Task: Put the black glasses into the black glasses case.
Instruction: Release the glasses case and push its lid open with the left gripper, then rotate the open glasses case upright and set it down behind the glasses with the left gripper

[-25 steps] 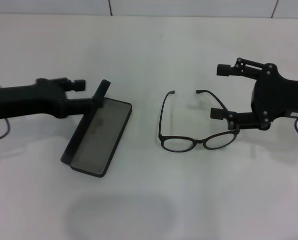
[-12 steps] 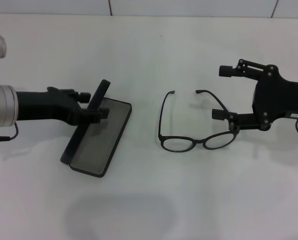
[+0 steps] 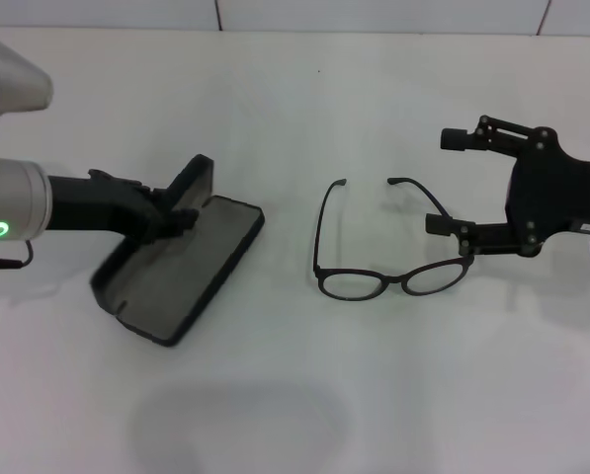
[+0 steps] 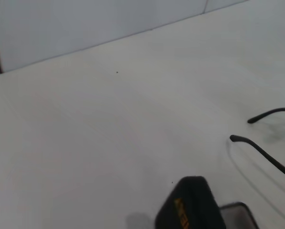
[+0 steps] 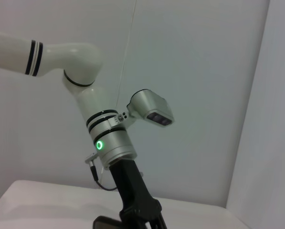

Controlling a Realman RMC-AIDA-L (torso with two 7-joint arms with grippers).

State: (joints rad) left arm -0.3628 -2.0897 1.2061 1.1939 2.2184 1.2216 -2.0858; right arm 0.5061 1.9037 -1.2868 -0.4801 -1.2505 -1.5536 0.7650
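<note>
Left gripper (image 3: 176,212) grips the case (image 3: 176,272) lid (case open); right gripper (image 3: 455,183) spread wide well above the glasses (image 3: 383,272).

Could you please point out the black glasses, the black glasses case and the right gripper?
thin black-framed glasses (image 3: 349,284), head view, on one lens rim.
flat black hinged glasses case (image 3: 201,259), head view, on its grey lining.
right gripper (image 3: 450,183), head view, between its fingertips.

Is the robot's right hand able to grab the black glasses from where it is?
Probably yes. The right gripper is open well above the black glasses, and nothing lies between them.
</note>
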